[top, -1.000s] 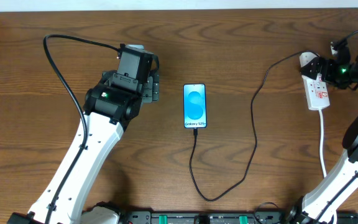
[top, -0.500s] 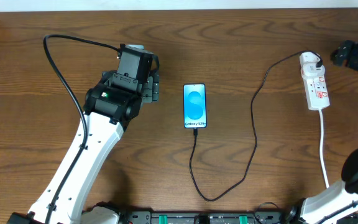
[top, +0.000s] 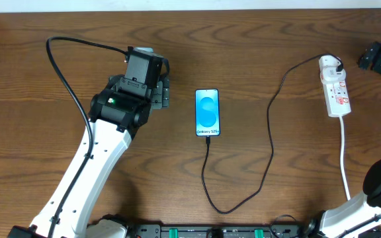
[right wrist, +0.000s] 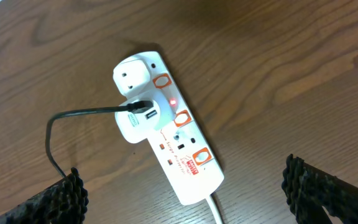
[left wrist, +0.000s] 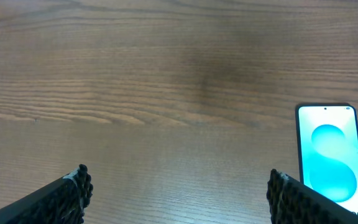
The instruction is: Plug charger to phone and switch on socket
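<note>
Charger (top: 270,142): thin black cable, laid in a loose loop from mid-table (top: 18,99) toward the near edge. Small tip seated at the near end of the phone (top: 207,112); other end entered in a white adapter (right wrist: 135,119) on the socket (right wrist: 169,140). Phone: flat, screen up and lit blue, mid-table, just beside the left gripper (left wrist: 179,186). Socket: white strip with red-ringed switches (right wrist: 183,116), flat near the table's right edge toward the far right corner, white cord (top: 343,152) trailing toward the near edge; small red lamp (right wrist: 173,101) aglow beside the adapter. Left gripper: spread wide, grasping nothing, high over bare wood, phone's far end just ahead of one finger. Right gripper (right wrist: 184,186): spread wide, empty, raised above the socket and apart from it, close to the far right corner in the overhead view. Step in hand, as judged: plugging and switching both apparently done, going by the seated tip and the glowing lamp; closing stage of the task. Next move, as judged: nothing left to grasp; clearing both arms away from mid-table and the right edge without snagging the cable loop or nudging the strip. Failing a true charge, a fresh press on the switch beside the adapter.
</note>
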Available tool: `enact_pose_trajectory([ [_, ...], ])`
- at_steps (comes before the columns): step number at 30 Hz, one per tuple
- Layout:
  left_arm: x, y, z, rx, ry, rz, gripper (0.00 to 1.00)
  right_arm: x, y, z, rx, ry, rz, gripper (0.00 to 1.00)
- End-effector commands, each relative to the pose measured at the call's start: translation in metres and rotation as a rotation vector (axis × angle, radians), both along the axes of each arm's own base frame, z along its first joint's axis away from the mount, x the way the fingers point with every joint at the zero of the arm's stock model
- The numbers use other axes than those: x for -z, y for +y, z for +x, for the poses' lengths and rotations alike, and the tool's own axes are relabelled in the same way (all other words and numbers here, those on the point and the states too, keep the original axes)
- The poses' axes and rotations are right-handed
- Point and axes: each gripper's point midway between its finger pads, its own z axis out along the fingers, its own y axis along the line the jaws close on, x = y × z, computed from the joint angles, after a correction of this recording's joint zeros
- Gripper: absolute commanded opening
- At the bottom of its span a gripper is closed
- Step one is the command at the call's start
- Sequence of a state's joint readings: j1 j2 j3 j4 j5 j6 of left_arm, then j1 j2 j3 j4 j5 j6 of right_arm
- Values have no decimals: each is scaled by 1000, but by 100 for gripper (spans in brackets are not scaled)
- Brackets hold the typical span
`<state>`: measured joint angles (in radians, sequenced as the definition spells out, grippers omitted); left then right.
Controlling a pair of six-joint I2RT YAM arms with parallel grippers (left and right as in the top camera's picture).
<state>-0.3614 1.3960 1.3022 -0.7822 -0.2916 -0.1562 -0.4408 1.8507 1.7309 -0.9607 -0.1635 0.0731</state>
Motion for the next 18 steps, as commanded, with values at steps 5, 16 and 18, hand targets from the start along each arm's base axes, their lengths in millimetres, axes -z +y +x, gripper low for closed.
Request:
enact_pose_trajectory([
  [5,-4,4,0,-9,-10,14,92,1,-1,1,14,4,3,99],
  [16,-2,3,0,-5,-5,10,91,1,-1,1,14,4,3,99],
  [18,-2,4,-1,-5,-4,11,91,1,-1,1,14,4,3,99],
])
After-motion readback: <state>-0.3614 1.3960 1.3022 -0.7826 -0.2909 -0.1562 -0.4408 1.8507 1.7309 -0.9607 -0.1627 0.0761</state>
